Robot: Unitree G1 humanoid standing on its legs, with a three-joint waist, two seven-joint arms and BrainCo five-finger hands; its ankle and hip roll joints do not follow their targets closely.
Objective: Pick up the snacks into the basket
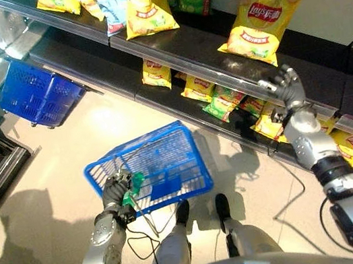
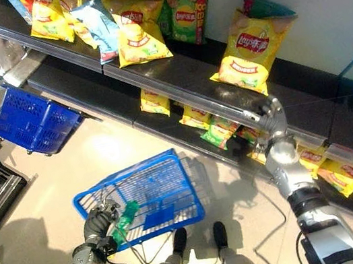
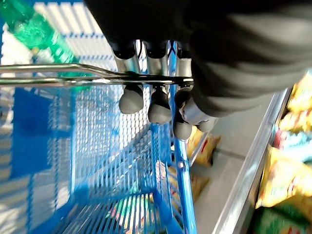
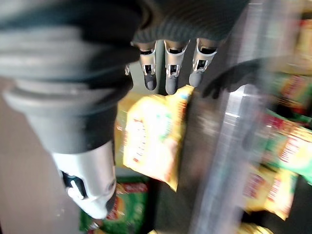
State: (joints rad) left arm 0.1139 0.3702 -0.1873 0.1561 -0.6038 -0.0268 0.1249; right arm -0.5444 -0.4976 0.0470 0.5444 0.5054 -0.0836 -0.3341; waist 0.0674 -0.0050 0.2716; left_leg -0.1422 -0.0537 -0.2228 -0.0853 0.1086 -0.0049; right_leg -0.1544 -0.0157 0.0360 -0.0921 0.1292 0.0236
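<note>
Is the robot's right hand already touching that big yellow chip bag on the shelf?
Apart. In the left eye view the right hand hovers open at the shelf's front edge, with dark bare shelf showing between its fingertips and the yellow chip bag.

A shop — shelves (image 1: 219,63) of bagged snacks (image 1: 265,19), blue shopping baskets (image 1: 38,95) on the floor.
</note>
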